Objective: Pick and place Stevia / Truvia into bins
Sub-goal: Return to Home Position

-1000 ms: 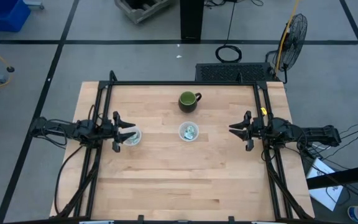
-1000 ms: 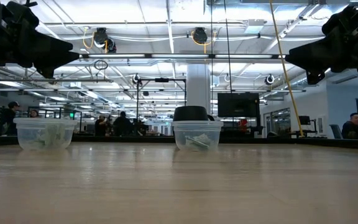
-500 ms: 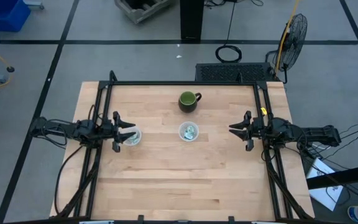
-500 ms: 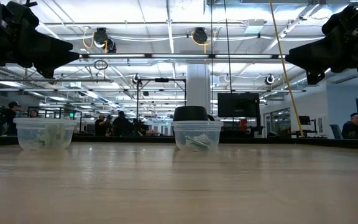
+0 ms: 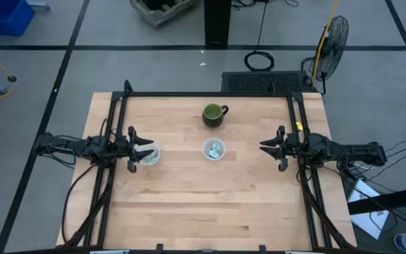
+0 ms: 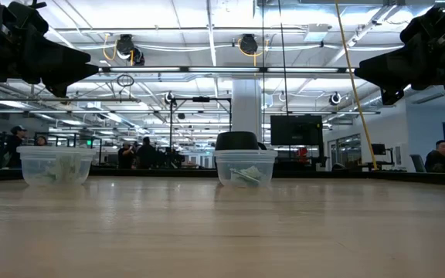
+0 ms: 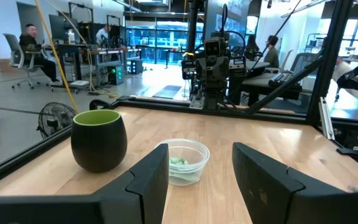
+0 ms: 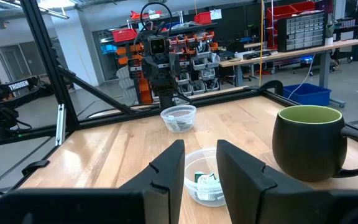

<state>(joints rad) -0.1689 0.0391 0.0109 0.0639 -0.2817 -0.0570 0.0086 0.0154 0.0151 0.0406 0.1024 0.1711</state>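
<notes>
Two clear cups stand on the wooden table: one at the left (image 5: 149,155), one at the centre (image 5: 214,149). Both hold pale green and white sachets (image 5: 216,148), which also show in the right wrist view (image 8: 207,182). No loose sachet shows on the table. My left gripper (image 5: 144,149) is open and empty; it hovers at the left cup's left rim, well above it in the low view (image 6: 76,69). My right gripper (image 5: 264,147) is open and empty, raised (image 6: 369,73) right of the centre cup. The two grippers point at each other.
A dark green handled mug (image 5: 214,114) stands just behind the centre cup. Black frame rails (image 5: 210,94) run along the table's left, right and far edges. Bare wood lies across the near half of the table (image 5: 210,204). People sit in the room beyond.
</notes>
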